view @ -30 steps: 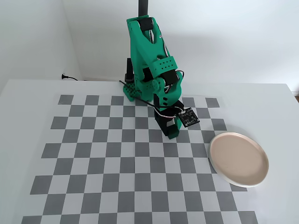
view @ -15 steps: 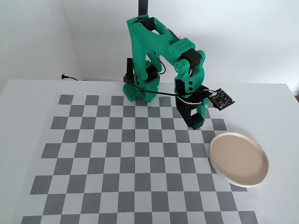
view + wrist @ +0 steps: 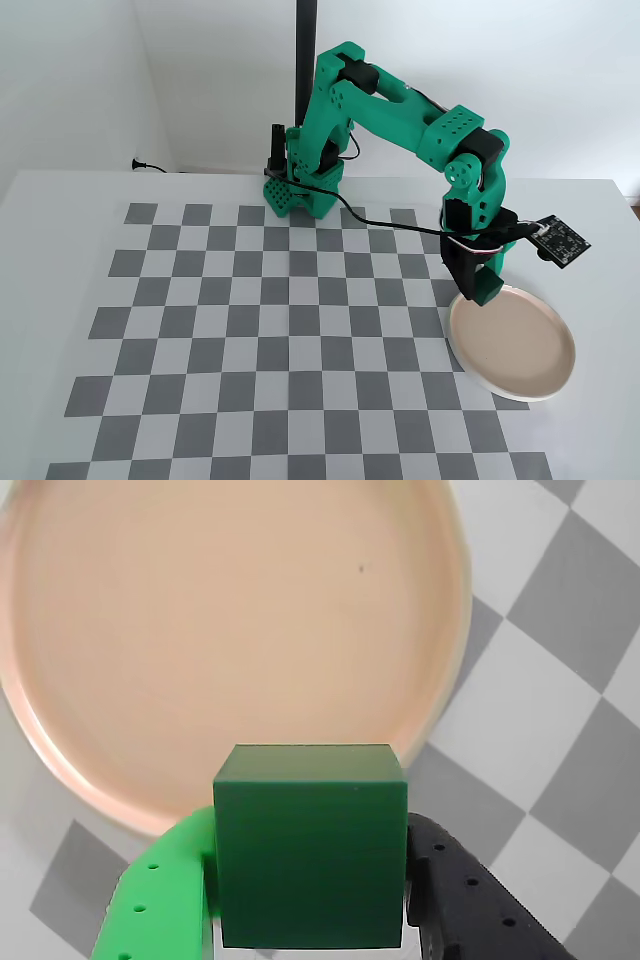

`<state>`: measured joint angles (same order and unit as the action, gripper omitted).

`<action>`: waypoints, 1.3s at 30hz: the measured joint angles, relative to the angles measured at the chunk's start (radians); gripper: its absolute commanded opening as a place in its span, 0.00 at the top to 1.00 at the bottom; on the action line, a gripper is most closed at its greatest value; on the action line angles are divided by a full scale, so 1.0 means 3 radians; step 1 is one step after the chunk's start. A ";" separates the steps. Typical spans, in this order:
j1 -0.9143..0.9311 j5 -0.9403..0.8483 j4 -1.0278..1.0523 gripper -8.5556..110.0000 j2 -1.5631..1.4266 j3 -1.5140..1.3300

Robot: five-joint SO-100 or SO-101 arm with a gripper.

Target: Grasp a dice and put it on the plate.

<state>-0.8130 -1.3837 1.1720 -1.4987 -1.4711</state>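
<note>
Dice sits clamped between the fingers of the gripper, suspended over the near rim of the plate; the plate's centre lies further ahead.

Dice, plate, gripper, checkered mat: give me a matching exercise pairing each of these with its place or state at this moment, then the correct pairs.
Things:
1. dice
2. plate
3. gripper
4. checkered mat

States:
A. lies flat on the white table, under the arm
B. empty, beige-pink inside with a white rim
C. clamped between a green finger and a black finger
D. shut on a cube, at the plate's far-left rim in the fixed view

Pairs: 1-C, 2-B, 3-D, 4-A
</note>
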 measured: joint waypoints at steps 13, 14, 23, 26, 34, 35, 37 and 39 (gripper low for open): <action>-0.0133 0.0005 -0.0588 0.96 0.1033 0.0649; -0.0143 0.0005 -0.0619 0.96 0.1089 0.0649; -0.0169 0.0225 -0.0741 0.80 0.1258 0.0649; -0.0169 0.0251 -0.0747 0.75 0.1258 0.0649; -0.0164 0.0286 -0.0639 0.76 0.1258 0.0649; -0.0164 0.0286 -0.0593 0.77 0.1237 0.0649; -0.0169 0.0286 -0.0460 0.79 0.1150 0.0649; -0.0169 0.0286 -0.0322 0.81 0.1012 0.0649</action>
<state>-0.8636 -1.2977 1.0753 -1.1950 -1.2763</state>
